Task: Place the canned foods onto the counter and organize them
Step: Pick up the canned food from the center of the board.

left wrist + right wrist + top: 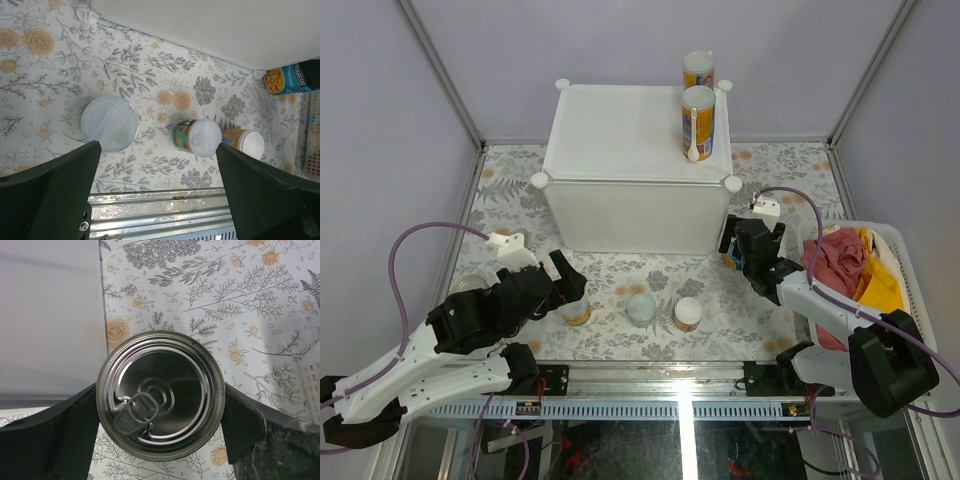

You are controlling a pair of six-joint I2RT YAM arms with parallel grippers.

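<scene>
Slatted basket (pixel 910 262) w/ red, yellow cloth (pixel 850 262). Two tall cans (pixel 698 122) on white plastic counter (pixel 620 140) (rear right corner). Right claw (pixel 738 252) flanking pull-tab metal tin (pixel 160 395) on floral tabletop (pixel 620 280), grip unclear. Left claw (pixel 157 147) spread wide.

From above and behind I see the whole desk (pixel 620 285); both wrist cameras look straight down, close, sharing the blue tin (pixel 291 80).
</scene>
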